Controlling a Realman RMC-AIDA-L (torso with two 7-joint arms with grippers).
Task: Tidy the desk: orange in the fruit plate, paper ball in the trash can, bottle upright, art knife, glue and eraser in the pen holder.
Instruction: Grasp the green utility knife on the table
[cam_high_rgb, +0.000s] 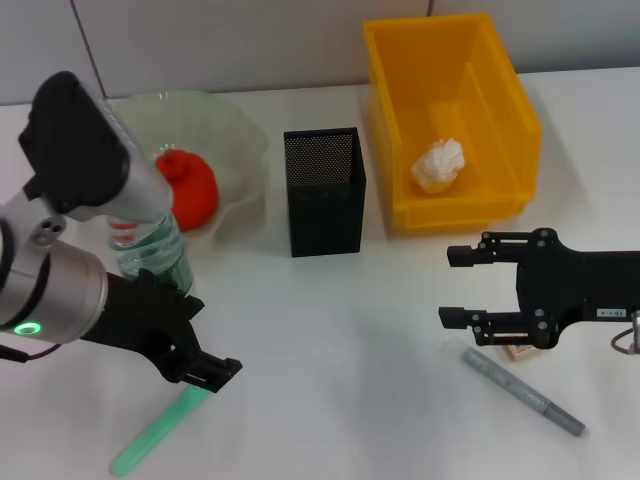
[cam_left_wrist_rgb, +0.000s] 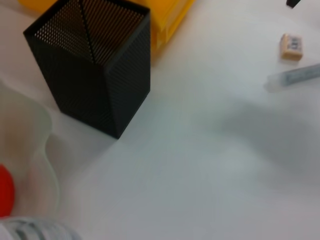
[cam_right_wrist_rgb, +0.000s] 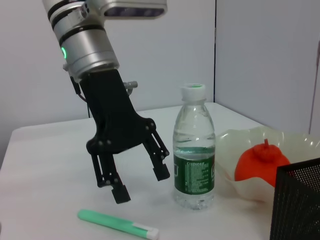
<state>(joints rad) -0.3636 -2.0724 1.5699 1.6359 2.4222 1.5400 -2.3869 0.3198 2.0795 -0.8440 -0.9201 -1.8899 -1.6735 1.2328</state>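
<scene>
The left claw (cam_high_rgb: 205, 372) hangs with its fingers apart just above the green art knife (cam_high_rgb: 155, 432), which lies flat on the white counter (cam_high_rgb: 340, 360) at about seven o'clock, near the front edge. The knife looks light, stiff and thin; a pinch across its mid-body seems the safest hold, since a flat slim thing may slide on the smooth surface. The right claw (cam_high_rgb: 462, 286), also spread, hovers at about four o'clock; beside it lie the grey glue stick (cam_high_rgb: 524, 391) and the small eraser (cam_high_rgb: 518, 351), which is partly hidden under the arm. The eraser should be soft and grippy, the stick hard and apt to roll.

Farther back, the bottle (cam_right_wrist_rgb: 194, 150) already stands upright at nine o'clock, close to the left arm, so a careless swing could tip it. The black mesh pen holder (cam_high_rgb: 324, 192) sits at twelve, with open counter in front of it. Beyond, the orange (cam_high_rgb: 188, 188) rests in the fruit plate (cam_high_rgb: 240, 130) at eleven, and the paper ball (cam_high_rgb: 439, 164) lies in the yellow trash can (cam_high_rgb: 500, 90) at one.
</scene>
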